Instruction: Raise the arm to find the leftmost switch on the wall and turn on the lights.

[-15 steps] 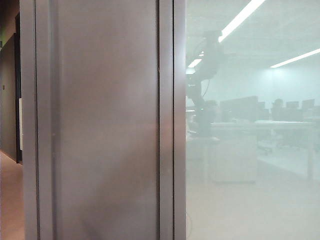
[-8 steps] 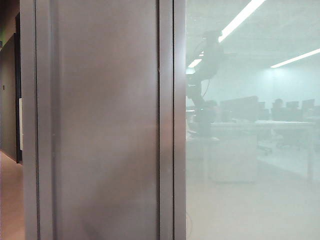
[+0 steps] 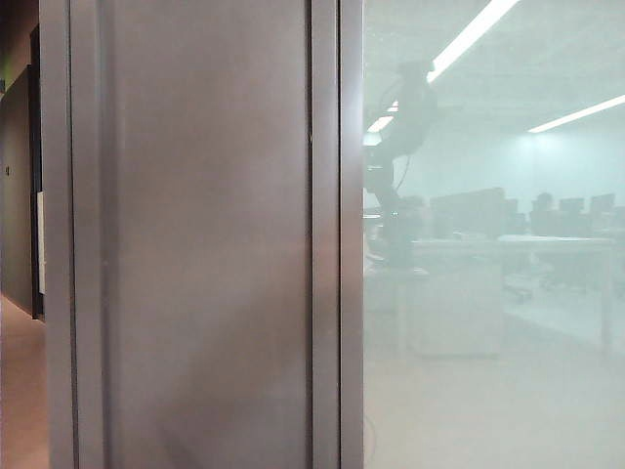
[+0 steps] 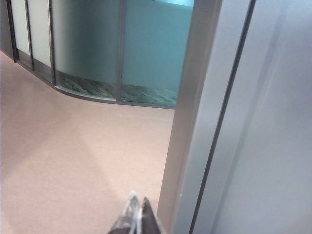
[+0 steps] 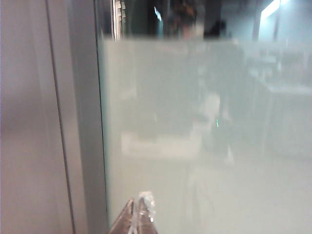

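Note:
The arm (image 3: 398, 147) shows only as a hazy dark jointed silhouette with a bulky head in the frosted glass (image 3: 488, 371), right of the metal frame post. No switch is in view in any frame. My left gripper (image 4: 138, 204) is shut with nothing in it, its tips pressed together above the pinkish floor beside a grey post (image 4: 192, 122). My right gripper (image 5: 138, 201) is shut too and holds nothing, pointing at the frosted glass pane (image 5: 161, 117) next to a grey frame (image 5: 85, 122).
A wide grey metal panel (image 3: 205, 244) fills the left half of the exterior view, with a dim corridor (image 3: 20, 195) beyond it. Desks with dark monitors (image 3: 469, 210) and ceiling light strips (image 3: 469, 34) show through the glass. Curved glass partitions (image 4: 87, 48) line the floor.

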Motion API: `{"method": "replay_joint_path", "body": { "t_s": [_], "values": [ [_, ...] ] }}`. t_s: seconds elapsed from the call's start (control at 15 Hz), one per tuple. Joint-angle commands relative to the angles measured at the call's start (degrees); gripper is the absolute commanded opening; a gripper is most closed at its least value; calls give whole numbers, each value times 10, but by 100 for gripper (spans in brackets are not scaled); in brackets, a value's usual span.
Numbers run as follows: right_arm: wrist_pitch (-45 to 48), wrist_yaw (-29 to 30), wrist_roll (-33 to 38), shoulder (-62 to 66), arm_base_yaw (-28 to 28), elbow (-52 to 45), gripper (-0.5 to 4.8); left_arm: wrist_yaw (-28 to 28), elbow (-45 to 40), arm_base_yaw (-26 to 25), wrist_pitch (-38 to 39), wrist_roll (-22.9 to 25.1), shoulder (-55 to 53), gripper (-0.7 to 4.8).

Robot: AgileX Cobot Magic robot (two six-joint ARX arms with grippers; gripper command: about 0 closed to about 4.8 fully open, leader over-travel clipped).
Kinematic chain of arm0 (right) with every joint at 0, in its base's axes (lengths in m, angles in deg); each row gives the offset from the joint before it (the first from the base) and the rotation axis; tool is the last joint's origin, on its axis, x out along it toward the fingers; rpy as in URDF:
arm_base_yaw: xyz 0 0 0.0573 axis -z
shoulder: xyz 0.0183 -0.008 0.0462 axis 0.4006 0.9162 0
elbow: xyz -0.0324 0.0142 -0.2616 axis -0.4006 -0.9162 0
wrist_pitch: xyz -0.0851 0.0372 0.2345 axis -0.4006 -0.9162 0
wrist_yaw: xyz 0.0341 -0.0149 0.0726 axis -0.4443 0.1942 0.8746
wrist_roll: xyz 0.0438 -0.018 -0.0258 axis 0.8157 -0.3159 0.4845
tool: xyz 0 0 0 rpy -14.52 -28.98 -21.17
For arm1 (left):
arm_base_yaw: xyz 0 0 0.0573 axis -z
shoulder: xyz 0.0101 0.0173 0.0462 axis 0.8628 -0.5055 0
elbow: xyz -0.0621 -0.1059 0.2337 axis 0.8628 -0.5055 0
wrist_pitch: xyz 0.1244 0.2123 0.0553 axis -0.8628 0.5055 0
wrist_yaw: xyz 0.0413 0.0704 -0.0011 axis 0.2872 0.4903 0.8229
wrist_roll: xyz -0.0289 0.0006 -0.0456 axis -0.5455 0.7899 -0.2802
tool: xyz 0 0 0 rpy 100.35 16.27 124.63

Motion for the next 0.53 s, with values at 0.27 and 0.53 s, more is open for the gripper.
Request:
{"method": "replay_joint_path", "body": {
  "t_s": [0.27,0.53],
  "values": [
    [-156,-169,-14,-129,6,-45,-1,-3,1,-1,-5,0,0,-5],
    [-124,-222,-14,-203,23,-160,-1,-3,1,-1,-3,0,0,-5]
  ]
}}
